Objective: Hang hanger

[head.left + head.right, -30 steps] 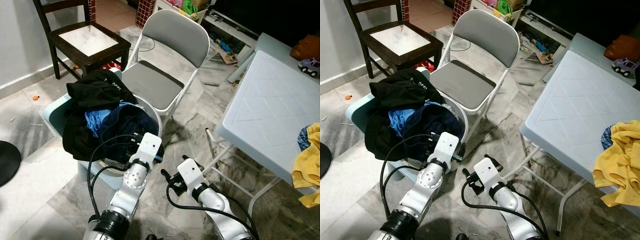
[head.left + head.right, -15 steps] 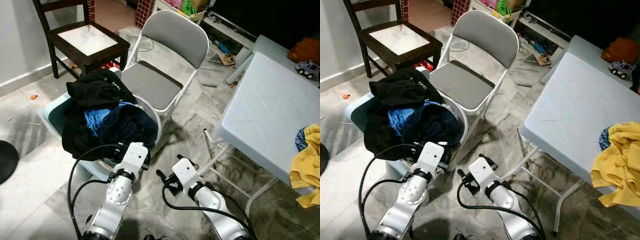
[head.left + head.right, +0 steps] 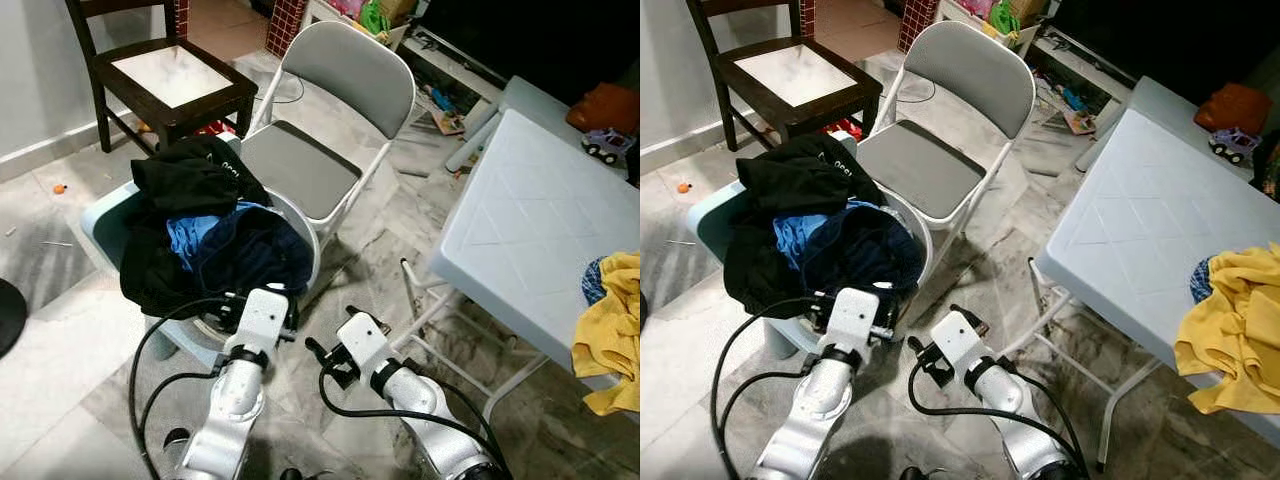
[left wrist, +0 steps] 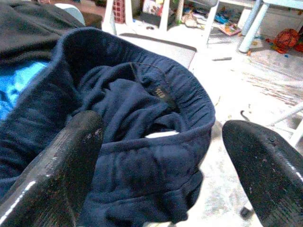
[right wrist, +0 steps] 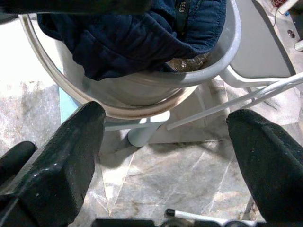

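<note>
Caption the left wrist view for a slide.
Open left gripper poised over navy trousers heaped in the basket.

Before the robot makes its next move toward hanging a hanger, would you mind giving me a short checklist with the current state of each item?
1. Left gripper open: ok, fingers spread wide, facing the navy garment.
2. Right gripper open: ok, fingers apart, holding nothing, facing the basket from low down.
3. Hanger located: not ok, none can be made out among the clothes.
4. Hanging spot located: cannot tell, no rail or hook can be made out.
5. Nearby obstacles: ok, the folding chair and white table stand apart from both arms.
</note>
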Available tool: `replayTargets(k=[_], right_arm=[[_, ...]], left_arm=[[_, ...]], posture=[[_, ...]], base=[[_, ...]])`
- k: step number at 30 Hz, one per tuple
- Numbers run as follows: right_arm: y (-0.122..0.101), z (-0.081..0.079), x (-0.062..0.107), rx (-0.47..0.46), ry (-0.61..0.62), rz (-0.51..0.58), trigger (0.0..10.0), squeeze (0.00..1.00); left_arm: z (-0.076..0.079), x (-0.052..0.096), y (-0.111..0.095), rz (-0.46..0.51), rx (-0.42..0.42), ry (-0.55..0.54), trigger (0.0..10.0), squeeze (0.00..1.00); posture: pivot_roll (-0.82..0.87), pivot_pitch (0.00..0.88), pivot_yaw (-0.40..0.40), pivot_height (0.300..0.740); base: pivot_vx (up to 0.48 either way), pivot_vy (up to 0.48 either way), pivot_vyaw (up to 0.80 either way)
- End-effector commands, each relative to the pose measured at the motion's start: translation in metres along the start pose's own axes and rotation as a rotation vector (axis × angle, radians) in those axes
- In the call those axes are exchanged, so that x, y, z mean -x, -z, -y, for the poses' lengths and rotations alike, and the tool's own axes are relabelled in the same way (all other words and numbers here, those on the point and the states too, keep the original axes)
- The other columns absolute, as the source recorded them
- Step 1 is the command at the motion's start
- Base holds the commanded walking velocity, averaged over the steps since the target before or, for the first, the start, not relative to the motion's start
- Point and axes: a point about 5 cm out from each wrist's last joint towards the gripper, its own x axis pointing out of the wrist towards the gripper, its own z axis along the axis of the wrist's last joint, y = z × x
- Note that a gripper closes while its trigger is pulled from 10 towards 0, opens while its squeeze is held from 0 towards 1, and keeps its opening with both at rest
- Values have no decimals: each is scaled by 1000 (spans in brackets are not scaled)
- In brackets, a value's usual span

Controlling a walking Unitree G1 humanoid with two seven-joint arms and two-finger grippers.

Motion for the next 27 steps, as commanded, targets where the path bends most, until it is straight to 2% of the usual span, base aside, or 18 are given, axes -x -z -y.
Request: replayTargets(k=[1,2,3,11,15,21,27], right_arm=[[11,6,7,2,18,-46,10000,0],[12,6,7,2,19,-46,10000,0],[12,6,8,1,21,-47,10000,0],[12,6,7,-4,24,-50,10000,0],[11,4,5,-7,21,-45,10000,0],[10,4,4,-4,14,-43,10000,0],[10,5,3,-6,18,-44,10000,0]], left_arm=[[15,-2,1,-51,57,4,10000,420],[17,-2,0,-57,66,5,10000,420],[19,-3,0,-66,79,2,10000,0],[22,-3,3,-111,98,-7,10000,0],[26,-5,5,-145,134,-15,10000,0],[35,-9,-1,-135,131,-50,10000,0],[29,-16,11,-194,124,-87,10000,0]], posture=[[164,188,-325,740],[164,188,-325,740],[163,188,-324,740],[164,191,-318,740],[167,192,-320,740],[166,192,-324,740],[164,190,-322,740]], base=[[0,0,0],[0,0,0],[0,0,0],[0,0,0],[0,0,0],[0,0,0],[0,0,0]])
